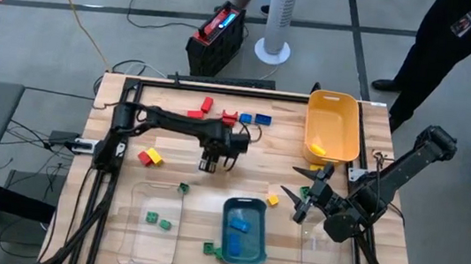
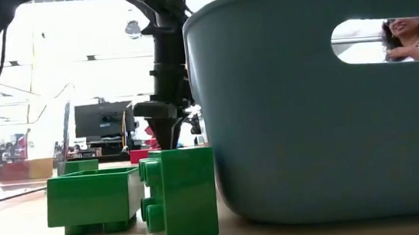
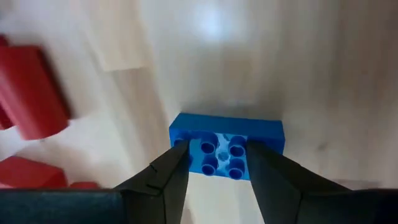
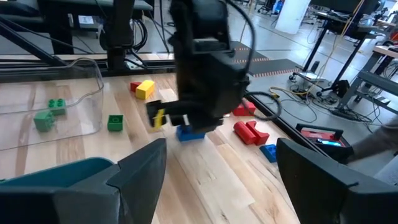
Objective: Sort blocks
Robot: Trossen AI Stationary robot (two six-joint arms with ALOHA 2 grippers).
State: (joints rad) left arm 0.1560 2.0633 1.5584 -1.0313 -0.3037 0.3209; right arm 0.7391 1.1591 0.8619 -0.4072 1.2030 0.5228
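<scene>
**Left arm down on a blue brick at mid-worktop**

On the left side of the wooden worktop [image 1: 101,214], a clear bin [image 1: 152,226] holds a couple of green blocks [image 1: 158,222], with another green block [image 1: 183,188] just outside its far corner. Farther back sit a red and yellow pair [image 1: 151,156]. The left gripper [image 3: 214,163] reaches in from the left edge to the middle of the worktop and points straight down at a blue block [image 3: 227,147]; its fingers [image 3: 166,177] stand on either side of the brick, close against its studded top, but I cannot tell whether they are pressing it yet. Beyond it, near the back edge, lie several red blocks [image 1: 205,107] and two blue blocks [image 1: 263,119]. Toward the front sits the teal bin [image 1: 244,232] with blue blocks [image 1: 240,225] inside, and a green block [image 1: 210,248] just beside its front left corner. A small yellow block [image 1: 272,200] lies to the right of the teal bin. The right gripper [image 1: 303,193] hangs just beside it, fingers spread wide and holding nothing. Behind it stands the yellow bin [image 1: 334,124] with a yellow block [image 1: 317,149] in it, and at the front right is a second clear bin [image 1: 328,260].
</scene>
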